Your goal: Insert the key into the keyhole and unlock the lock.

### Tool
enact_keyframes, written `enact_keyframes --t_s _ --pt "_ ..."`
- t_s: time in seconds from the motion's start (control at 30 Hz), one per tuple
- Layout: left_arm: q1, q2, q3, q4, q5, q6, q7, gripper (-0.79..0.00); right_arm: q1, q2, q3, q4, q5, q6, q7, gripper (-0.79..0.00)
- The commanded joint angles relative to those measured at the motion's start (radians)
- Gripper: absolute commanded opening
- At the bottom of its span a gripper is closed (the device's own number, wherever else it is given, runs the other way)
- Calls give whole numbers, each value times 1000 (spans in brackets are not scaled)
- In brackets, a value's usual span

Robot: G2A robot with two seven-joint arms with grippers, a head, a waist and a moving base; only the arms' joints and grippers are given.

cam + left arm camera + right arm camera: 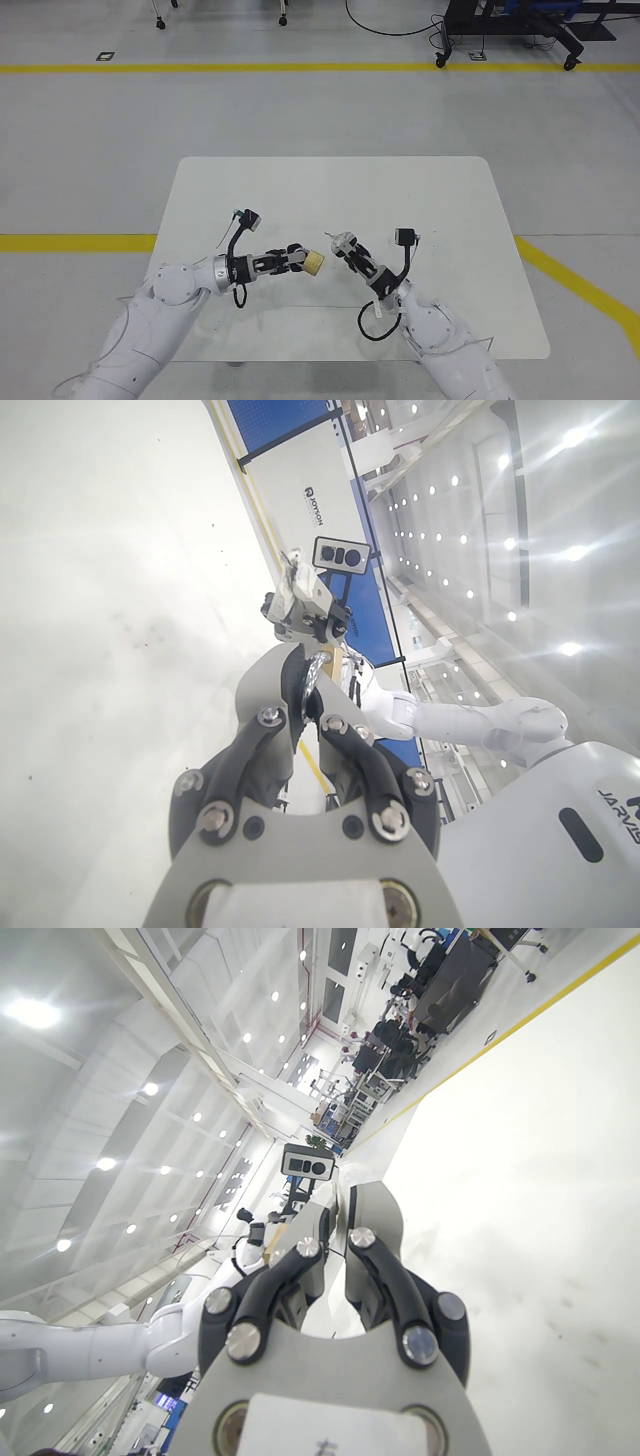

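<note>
A brass padlock [314, 262] hangs above the white table [400, 190], near its front middle. My left gripper [298, 260] is shut on it; in the left wrist view its fingers [270, 680] clamp the steel shackle [312, 672], with the brass body [334, 662] just beyond. My right gripper [341, 242] faces the padlock from a short gap away, shut on a small key [334, 238] that is mostly hidden by the fingers [372, 1208]. From the left wrist view the right gripper [292, 585] sits just past the padlock.
The tabletop around both arms is bare white surface. Yellow floor lines [300, 68] and a wheeled cart [510, 30] lie beyond the table's far edge.
</note>
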Motion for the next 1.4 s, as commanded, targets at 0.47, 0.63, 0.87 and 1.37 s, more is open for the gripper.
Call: enact_keyframes --t_s 0.47,0.63,0.87,1.37 --pt "-31 -17 42 39 44 8 17 -785 -37 -3 13 -36 -24 -47 79 -785" --pt "-43 -22 48 58 43 13 15 -785 -45 -3 12 -45 -42 -79 115 -785" --pt "-54 -28 56 81 19 25 -5 -785 -54 2 19 -54 -21 -163 183 -785" --pt "-101 -53 37 241 -373 238 -218 -785 -114 17 220 -72 -70 -131 -41 -785"
